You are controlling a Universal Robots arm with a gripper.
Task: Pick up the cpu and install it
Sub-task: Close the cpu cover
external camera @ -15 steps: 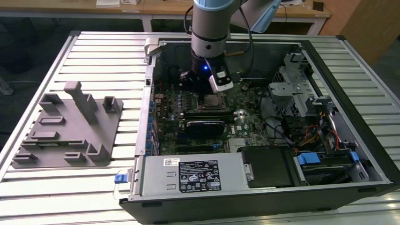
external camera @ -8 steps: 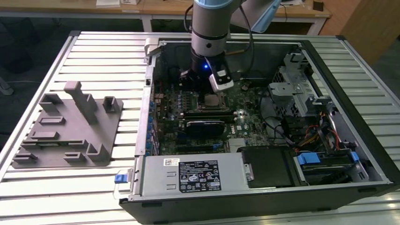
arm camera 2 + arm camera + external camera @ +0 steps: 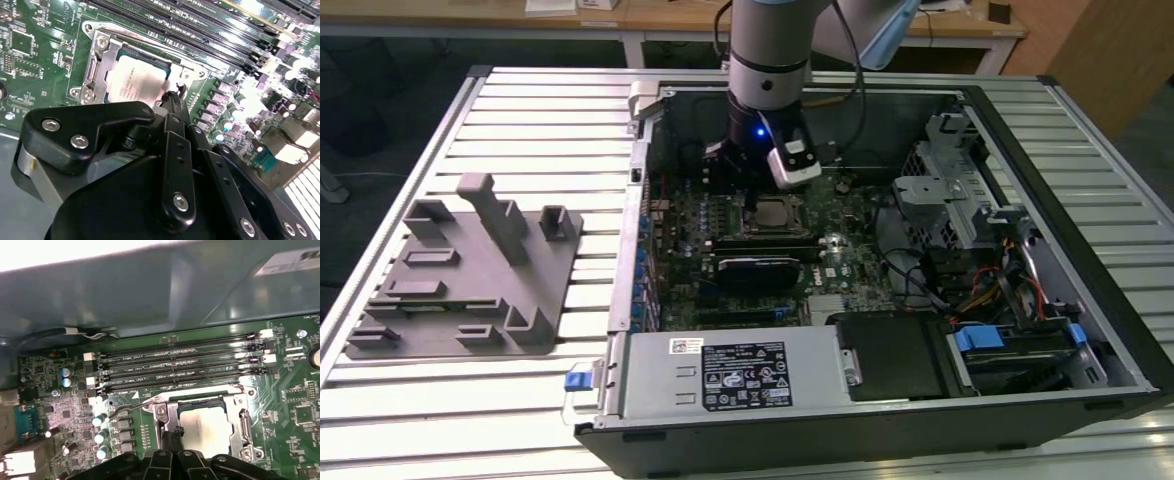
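The cpu [image 3: 134,79] lies flat in the open metal-framed socket [image 3: 95,75] on the green motherboard, its silver top facing up. In the first wrist view the cpu [image 3: 206,430] sits in the same socket [image 3: 245,427]. My gripper [image 3: 173,98] hovers just beside the socket's edge, fingers pressed together with nothing between them. Its black fingertips [image 3: 173,432] sit at the socket's rim next to the wire latch lever [image 3: 125,410]. In the exterior view the gripper [image 3: 761,185] hangs inside the computer case, just above the cpu [image 3: 778,212].
Several memory slots [image 3: 180,365] run alongside the socket. The open computer case [image 3: 1067,130] holds a drive cage [image 3: 961,190], cables and a power supply [image 3: 734,375]. A grey plastic fixture [image 3: 467,270] stands on the slatted table at the exterior view's left.
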